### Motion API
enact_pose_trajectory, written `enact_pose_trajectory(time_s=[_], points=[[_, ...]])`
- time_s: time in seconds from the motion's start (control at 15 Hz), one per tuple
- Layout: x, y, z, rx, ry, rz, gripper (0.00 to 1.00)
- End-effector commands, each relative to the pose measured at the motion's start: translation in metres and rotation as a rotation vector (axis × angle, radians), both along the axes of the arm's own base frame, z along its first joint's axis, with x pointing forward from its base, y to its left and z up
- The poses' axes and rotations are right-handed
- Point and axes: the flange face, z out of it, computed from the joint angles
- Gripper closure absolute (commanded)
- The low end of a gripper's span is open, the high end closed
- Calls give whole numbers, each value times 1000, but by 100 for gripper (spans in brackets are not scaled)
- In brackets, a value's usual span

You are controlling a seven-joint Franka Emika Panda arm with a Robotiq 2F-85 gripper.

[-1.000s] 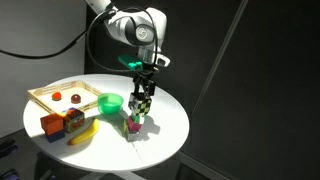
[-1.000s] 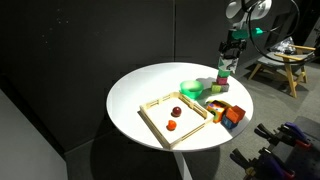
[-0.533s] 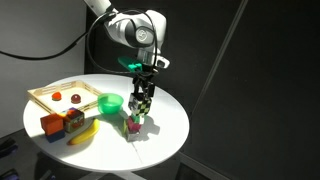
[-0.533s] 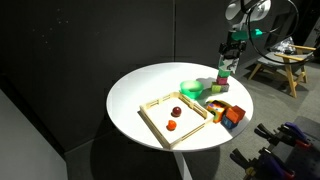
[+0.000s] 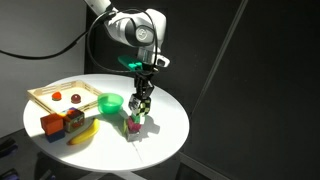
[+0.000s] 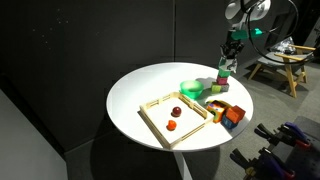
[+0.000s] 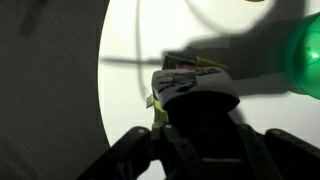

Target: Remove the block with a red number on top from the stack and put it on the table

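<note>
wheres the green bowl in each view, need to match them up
Exterior view: green bowl left of centre.
Exterior view: green bowl right of centre, upper half.
Wrist view: green bowl cut off by the right edge.
Shared landmark: the black-and-white block close beside it.

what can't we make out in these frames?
- End effector grip on the block: wrist view too dark, exterior views too small.
- Red number: too small or blurred in every view.
- Pink cube: mostly hidden by the block in the wrist view.
- Block touching pink cube or lifted: too small.
</note>
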Motion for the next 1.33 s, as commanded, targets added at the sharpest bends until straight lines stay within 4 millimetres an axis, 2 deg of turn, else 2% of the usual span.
enact_pose_trajectory(time_s=[0.0,0.2,0.8,1.0,1.27], points=[[-3,2,15,-6,1,19,88],[-6,5,26,-4,3,27,93],[-30,22,67,29,18,115,93],[-42,28,71,42,2,197,93],[-63,37,67,62,-2,333,93]])
